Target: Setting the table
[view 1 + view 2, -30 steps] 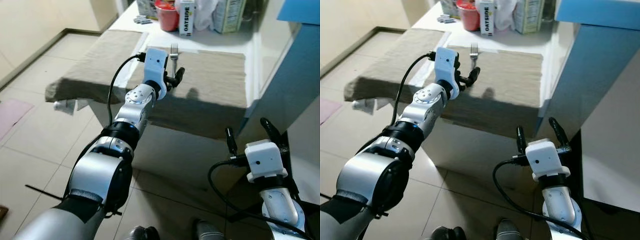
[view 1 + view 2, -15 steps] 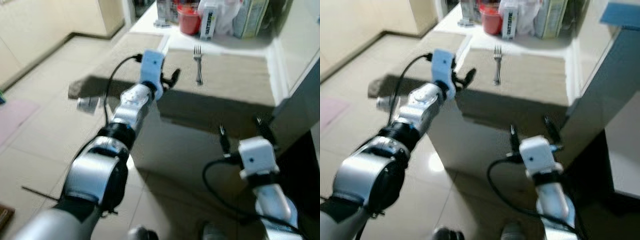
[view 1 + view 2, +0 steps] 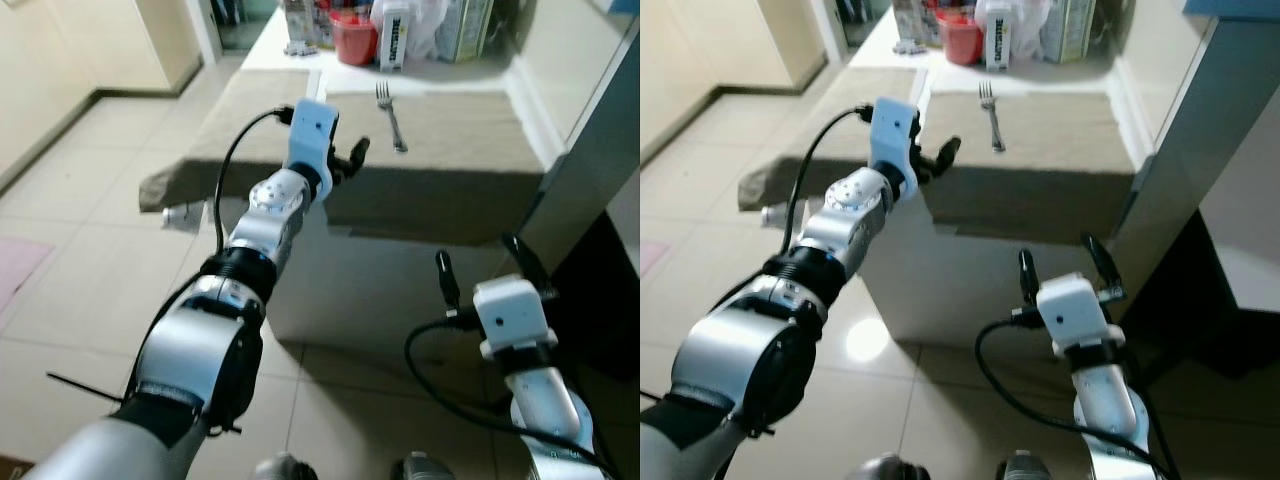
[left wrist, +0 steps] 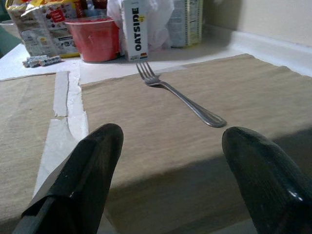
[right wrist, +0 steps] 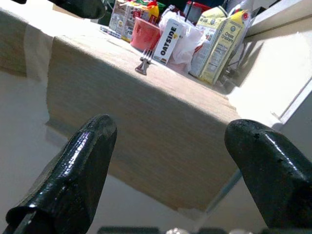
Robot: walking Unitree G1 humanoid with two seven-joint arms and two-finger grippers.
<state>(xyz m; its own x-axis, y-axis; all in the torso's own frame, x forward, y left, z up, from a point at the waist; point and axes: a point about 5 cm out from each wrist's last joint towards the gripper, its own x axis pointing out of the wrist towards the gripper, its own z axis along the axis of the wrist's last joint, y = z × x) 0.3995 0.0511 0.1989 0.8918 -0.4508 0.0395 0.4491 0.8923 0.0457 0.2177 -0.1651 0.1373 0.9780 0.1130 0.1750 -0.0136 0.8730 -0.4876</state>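
A silver fork (image 3: 390,115) lies flat on a beige placemat (image 3: 460,130), tines toward the back of the white table (image 3: 345,78). My left gripper (image 3: 346,160) hovers open at the mat's near edge, a little to the left of the fork's handle, holding nothing. In the left wrist view the fork (image 4: 183,100) lies ahead between the spread fingers (image 4: 92,161). My right gripper (image 3: 480,262) hangs open and empty, in front of the table, at about the height of its top.
A red cup (image 3: 352,40), an OATSIDE carton (image 3: 395,45), other cartons (image 3: 465,30) and a plastic bag stand at the table's back. A second beige mat (image 3: 245,115) drapes over the left side. A blue-grey panel (image 3: 1200,100) rises on the right. Tiled floor (image 3: 80,260) lies to the left.
The whole view has shifted as the camera moved. My left gripper, which was right at the fork's handle end, now sits to the left of it. The fork still lies on the mat.
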